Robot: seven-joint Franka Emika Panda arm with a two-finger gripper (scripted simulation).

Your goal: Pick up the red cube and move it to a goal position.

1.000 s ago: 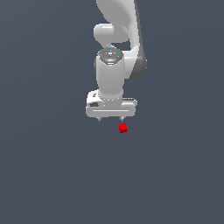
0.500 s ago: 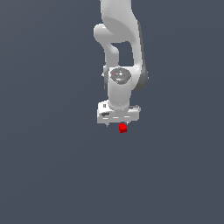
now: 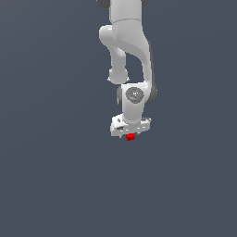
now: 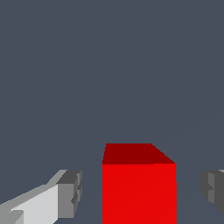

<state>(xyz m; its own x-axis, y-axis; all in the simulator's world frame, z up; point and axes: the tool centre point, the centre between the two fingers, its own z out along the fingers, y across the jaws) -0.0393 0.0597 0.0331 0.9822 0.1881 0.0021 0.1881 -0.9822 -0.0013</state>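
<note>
1. In the exterior view the white, glossy jointed robot arm point(image 3: 132, 51) reaches down from the top of the frame over a plain, dark slate-grey counter point(image 3: 51, 176).
2. At its lower end sits the white pincer point(image 3: 130, 134), its broad body slightly tilted, with the tiny bright red plain-faced cube point(image 3: 130, 136) showing just beneath it.
3. From this view most of the red cube shows below the pincer body, and the fingers are too small to make out; whether they touch the cube cannot be told here.
4. The wrist view fills that in: the red cube point(image 4: 139, 183) stands large between the two fingers, with its brighter top face and darker side face both visible.
5. One grey-tipped finger point(image 4: 70, 192) on a white link lies to one side of the cube and the other grey finger point(image 4: 213, 187) to the other side, cut off by the frame edge.
6. A strip of dark counter point(image 4: 91, 192) shows between each finger and the cube, so the pincer point(image 4: 142, 190) is spread wider than the cube and has hold of nothing.
7. The cube appears to rest on the counter, though its lower edge is cut off in the wrist view.
8. The exterior view alone shows the arm's posture; the wrist view alone shows the gaps beside the cube.
</note>
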